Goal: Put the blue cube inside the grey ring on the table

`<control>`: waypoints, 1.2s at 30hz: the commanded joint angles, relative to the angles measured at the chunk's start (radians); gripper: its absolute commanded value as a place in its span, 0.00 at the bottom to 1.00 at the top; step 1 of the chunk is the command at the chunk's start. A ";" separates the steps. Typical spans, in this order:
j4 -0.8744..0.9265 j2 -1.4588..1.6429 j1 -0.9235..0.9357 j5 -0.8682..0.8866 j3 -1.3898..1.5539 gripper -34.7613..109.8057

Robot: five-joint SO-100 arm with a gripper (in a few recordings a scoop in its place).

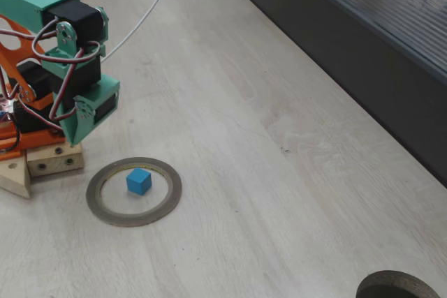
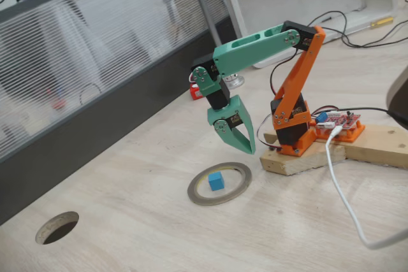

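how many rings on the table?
1. The grey ring lies near the arm's base with the blue cube inside; a hole in the table sits partly cut off at the fixed view's bottom edge.

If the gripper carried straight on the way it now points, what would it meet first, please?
Probably the table, at or beside the near rim of the grey ring. The gripper points steeply down; the blue cube sits slightly off that line, though depth is uncertain.

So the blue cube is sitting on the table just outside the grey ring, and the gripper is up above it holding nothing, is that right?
Not quite. The blue cube lies inside the grey ring, on the table, as both fixed views show. The rest holds: the gripper hangs above the ring with nothing between its fingers.
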 commanded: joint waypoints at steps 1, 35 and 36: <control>0.012 0.032 0.009 0.009 0.015 0.24; -0.002 0.018 0.018 0.008 0.195 0.24; -0.002 0.018 0.018 0.008 0.195 0.24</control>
